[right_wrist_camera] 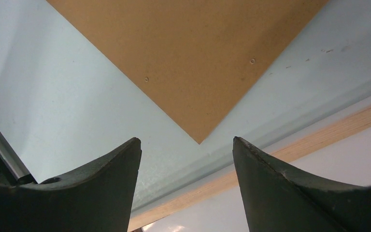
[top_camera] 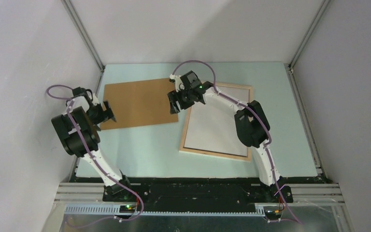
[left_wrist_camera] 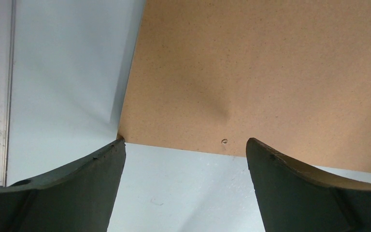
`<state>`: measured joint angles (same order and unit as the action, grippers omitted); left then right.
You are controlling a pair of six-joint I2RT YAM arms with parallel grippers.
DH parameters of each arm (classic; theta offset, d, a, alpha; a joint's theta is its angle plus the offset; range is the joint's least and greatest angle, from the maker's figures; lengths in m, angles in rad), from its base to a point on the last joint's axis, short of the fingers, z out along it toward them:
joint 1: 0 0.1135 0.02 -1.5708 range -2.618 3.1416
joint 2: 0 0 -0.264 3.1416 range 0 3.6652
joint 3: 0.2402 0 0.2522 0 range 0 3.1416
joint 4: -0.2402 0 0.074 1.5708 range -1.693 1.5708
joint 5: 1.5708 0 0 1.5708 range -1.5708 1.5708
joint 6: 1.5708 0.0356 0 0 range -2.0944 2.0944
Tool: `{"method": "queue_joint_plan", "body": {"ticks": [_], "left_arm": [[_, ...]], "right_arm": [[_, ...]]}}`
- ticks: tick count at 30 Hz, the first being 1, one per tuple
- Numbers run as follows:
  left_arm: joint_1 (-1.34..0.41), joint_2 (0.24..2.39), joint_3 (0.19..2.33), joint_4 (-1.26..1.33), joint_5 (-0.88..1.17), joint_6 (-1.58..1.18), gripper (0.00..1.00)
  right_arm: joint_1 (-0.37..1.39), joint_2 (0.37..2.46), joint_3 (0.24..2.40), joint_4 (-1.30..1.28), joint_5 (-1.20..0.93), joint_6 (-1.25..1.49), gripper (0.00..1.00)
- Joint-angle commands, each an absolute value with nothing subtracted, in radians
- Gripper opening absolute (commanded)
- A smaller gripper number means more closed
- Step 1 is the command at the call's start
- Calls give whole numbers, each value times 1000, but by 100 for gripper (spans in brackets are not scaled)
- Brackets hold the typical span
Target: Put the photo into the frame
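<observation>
The frame (top_camera: pixel 212 154) of pale wood rails lies flat at the right of the table; one rail shows in the right wrist view (right_wrist_camera: pixel 319 137). A plain white surface (top_camera: pixel 217 128) fills it, and no dark picture shows, so I cannot tell if this is the photo. My right gripper (top_camera: pixel 175 102) is open and empty, hovering over the gap between the frame's left rail and the brown backing board (top_camera: pixel 137 104); its jaws (right_wrist_camera: pixel 186 140) stand wide apart. My left gripper (top_camera: pixel 108 112) is open and empty at the board's near left corner (left_wrist_camera: pixel 184 142).
The brown backing board (left_wrist_camera: pixel 270 72) lies flat at the back left, its near right corner (right_wrist_camera: pixel 193 58) pointing at the frame. The pale blue table top (top_camera: pixel 140 150) is walled by grey panels and metal posts. The left arm's elbow hangs over the table's left edge.
</observation>
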<state>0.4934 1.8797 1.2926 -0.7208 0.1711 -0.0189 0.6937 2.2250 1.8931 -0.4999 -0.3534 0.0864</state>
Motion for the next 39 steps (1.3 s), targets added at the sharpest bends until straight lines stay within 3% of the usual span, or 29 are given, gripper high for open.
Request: {"method": "queue_joint_plan", "body": {"ticks": [1, 27, 39], "left_arm": [[499, 1900, 1343, -714, 174, -10, 100], [480, 1939, 1403, -698, 116, 111, 100], [467, 1915, 1360, -694, 164, 139, 93]], "right_arm": [[697, 2236, 1948, -503, -370, 102, 74], [649, 2408, 2096, -529, -381, 134, 73], [653, 2436, 2052, -516, -438, 176, 73]]}}
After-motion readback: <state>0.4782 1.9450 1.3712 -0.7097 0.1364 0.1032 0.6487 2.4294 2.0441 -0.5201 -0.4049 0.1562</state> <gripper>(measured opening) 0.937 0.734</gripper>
